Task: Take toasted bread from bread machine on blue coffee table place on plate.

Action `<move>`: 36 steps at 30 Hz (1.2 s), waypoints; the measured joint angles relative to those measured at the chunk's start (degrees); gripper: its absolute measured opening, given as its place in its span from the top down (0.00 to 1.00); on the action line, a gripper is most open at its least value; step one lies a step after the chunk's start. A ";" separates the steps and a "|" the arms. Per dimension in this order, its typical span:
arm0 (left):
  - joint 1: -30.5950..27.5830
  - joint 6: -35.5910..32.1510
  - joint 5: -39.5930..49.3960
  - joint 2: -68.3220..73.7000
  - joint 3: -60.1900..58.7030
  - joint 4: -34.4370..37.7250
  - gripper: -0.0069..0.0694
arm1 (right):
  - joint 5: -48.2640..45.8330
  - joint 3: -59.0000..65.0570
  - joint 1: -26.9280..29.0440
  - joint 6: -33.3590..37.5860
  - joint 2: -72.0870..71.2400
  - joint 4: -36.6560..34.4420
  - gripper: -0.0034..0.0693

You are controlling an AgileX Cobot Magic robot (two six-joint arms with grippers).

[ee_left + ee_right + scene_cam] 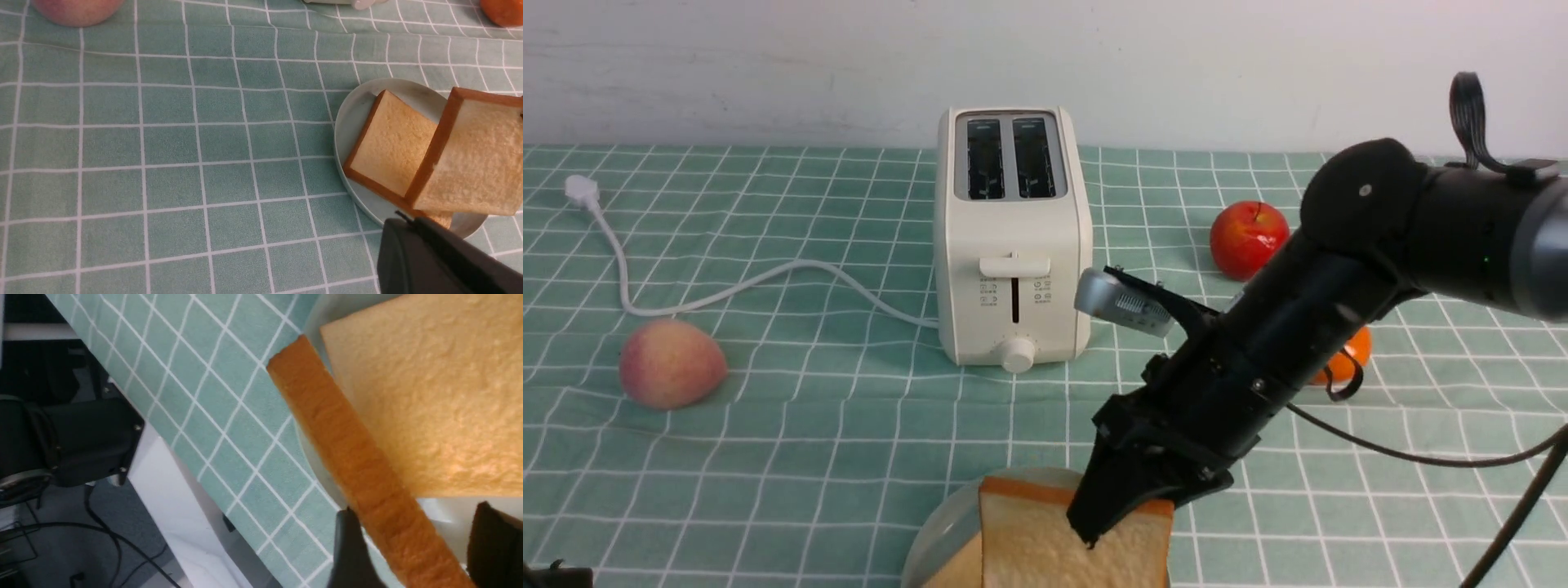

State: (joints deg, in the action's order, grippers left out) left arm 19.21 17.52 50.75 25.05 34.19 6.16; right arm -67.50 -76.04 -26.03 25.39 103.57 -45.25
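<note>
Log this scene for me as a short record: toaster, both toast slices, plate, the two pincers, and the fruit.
toaster: cream-white two-slot toaster, slots empty, on teal checked tablecloth
slice one: square tan toast slice, flat on round pale blue-green plate
slice two: other toast slice, tilted over the first, between the fingers
right pincer: open around the tilted slice
left pincer: shut, holding nothing
fruit: red apple, pinkish peach, persimmon

Right gripper (415, 522) — jaws apart.
</note>
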 joint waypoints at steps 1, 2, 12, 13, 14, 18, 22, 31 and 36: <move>0.00 0.00 0.06 0.00 0.00 0.00 0.93 | -0.06 -0.73 0.00 0.00 0.00 1.87 0.38; 0.00 0.00 0.06 0.00 0.00 0.00 0.93 | -0.06 -0.91 0.00 0.00 0.00 1.87 0.37; 0.00 0.00 0.34 0.00 0.00 0.00 0.93 | -2.48 -18.38 0.00 -12.29 -0.13 22.12 0.40; 0.00 0.00 0.34 0.00 0.00 0.00 0.93 | -2.48 -18.77 0.00 -12.78 -0.19 22.12 0.41; 0.00 0.00 0.34 0.00 0.00 0.00 0.93 | -2.48 -20.60 0.00 -16.25 -1.32 24.30 0.46; 0.00 0.00 0.37 0.00 0.00 -0.06 0.93 | -2.77 -22.20 -0.05 -20.63 -8.29 27.41 0.73; 0.00 0.00 -0.65 0.00 0.00 -0.18 0.93 | -3.43 -21.17 -0.05 -22.68 -23.61 33.29 0.97; 0.00 0.00 -5.49 0.00 0.00 -0.18 0.93 | 11.49 2.82 -0.05 -26.97 -59.95 43.04 0.97; 0.00 0.00 -8.21 0.00 0.00 -0.11 0.93 | 28.29 25.84 -0.05 -28.35 -77.77 46.40 0.96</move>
State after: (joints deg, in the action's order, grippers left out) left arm 19.21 17.52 42.54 25.05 34.19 6.05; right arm -39.21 -50.20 -26.08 -2.96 25.80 1.15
